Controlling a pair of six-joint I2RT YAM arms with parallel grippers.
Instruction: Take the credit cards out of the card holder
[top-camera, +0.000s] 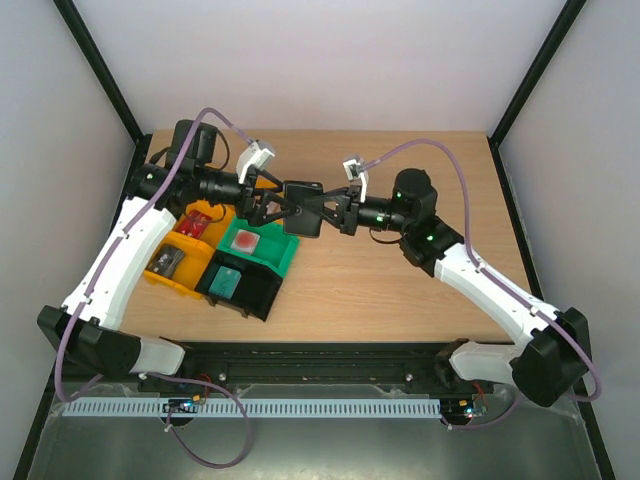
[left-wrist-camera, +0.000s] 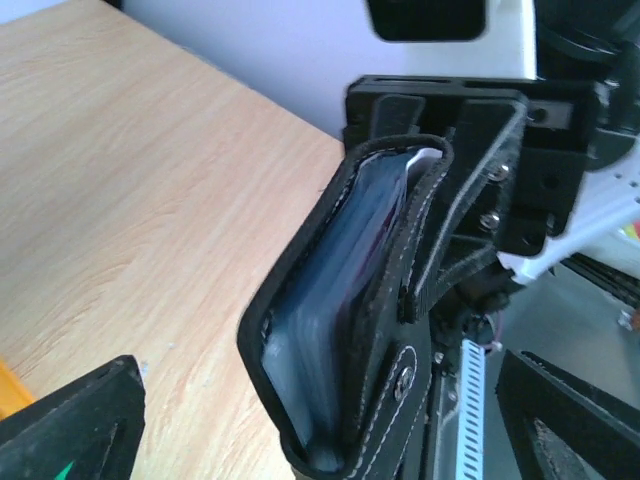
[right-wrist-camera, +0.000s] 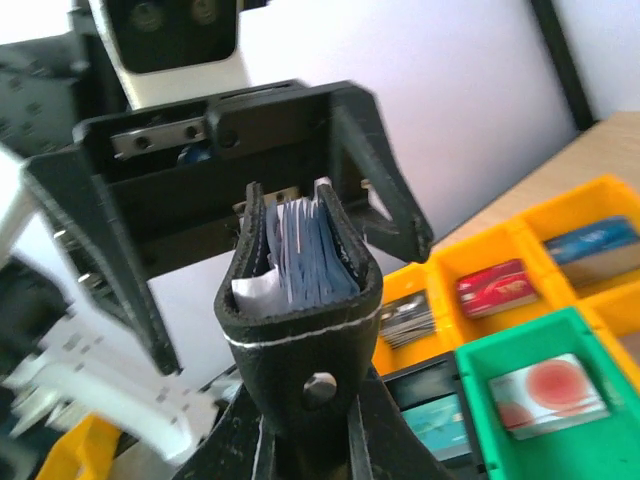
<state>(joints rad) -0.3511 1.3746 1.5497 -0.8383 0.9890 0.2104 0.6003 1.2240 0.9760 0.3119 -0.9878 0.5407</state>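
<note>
The card holder (top-camera: 303, 207) is held aloft between the arms, clenched at one side edge by the right gripper (top-camera: 332, 212); the left gripper (top-camera: 272, 207) is spread wide about the opposite side edge, with nothing grasped. With the credit cards (right-wrist-camera: 305, 250) packed in the pockets, only edges showing, a pocket wall may be pinched instead — the holder would then be dragged from its single grip.
</note>
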